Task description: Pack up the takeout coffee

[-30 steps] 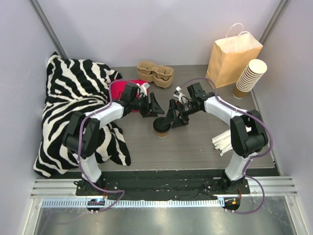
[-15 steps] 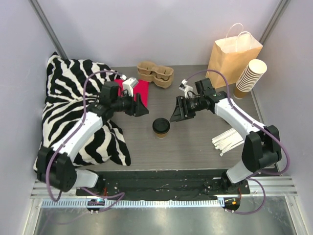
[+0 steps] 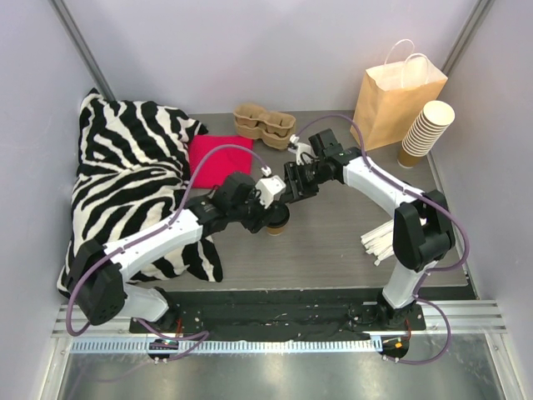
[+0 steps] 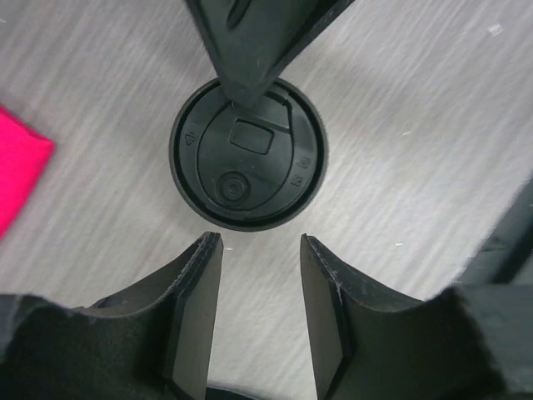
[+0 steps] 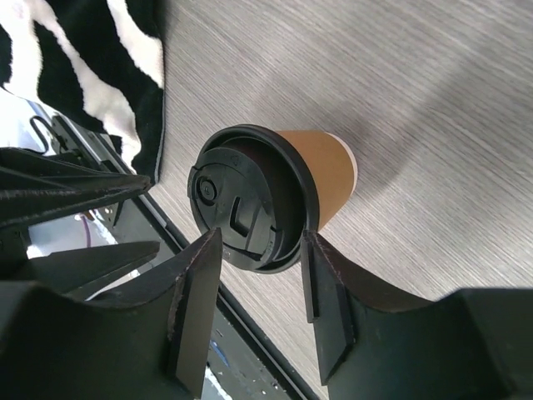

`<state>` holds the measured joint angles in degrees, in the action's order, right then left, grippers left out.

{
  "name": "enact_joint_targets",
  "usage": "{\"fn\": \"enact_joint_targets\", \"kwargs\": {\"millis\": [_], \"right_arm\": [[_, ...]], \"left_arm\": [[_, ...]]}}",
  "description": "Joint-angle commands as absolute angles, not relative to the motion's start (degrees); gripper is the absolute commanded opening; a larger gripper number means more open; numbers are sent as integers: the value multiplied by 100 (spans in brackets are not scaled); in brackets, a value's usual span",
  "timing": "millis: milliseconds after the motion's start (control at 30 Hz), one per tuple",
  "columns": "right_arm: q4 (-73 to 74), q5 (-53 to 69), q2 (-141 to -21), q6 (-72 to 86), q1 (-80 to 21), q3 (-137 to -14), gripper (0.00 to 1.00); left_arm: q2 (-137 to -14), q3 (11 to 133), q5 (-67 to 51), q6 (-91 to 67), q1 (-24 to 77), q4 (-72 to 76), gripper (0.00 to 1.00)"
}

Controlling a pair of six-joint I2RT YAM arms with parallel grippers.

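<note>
The takeout coffee (image 3: pixel 279 225), a small tan cup with a black lid, stands upright on the grey table near the middle. My left gripper (image 3: pixel 266 213) hovers over it from the left, partly hiding it. In the left wrist view the lid (image 4: pixel 248 154) lies just beyond my open, empty left gripper (image 4: pixel 260 242). My right gripper (image 3: pixel 290 193) reaches in from the back right. In the right wrist view it (image 5: pixel 260 240) is open, its fingers either side of the near rim of the cup (image 5: pixel 321 171), not closed on it.
A tan paper bag (image 3: pixel 396 100) stands at the back right beside a stack of lidless cups (image 3: pixel 426 129). A pulp cup carrier (image 3: pixel 265 125) sits at the back. A red cloth (image 3: pixel 216 158) and zebra fabric (image 3: pixel 125 183) lie left. White sticks (image 3: pixel 383 242) lie right.
Both grippers stood apart from the cup half a second ago. The left arm has swung in over the cup, and the right gripper has moved slightly towards the back.
</note>
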<state>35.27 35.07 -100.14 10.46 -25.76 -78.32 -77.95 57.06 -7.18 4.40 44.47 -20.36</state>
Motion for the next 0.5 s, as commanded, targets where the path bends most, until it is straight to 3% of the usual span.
{"fn": "enact_joint_targets", "kwargs": {"millis": [0, 467], "right_arm": [[3428, 3384, -10072, 1055, -2672, -8016, 49], [3437, 3401, -10213, 1099, -2698, -8016, 36]], "left_arm": [[-7822, 5924, 175, 1098, 4771, -1837, 45], [-7804, 6038, -1028, 2706, 4966, -2012, 29]]}}
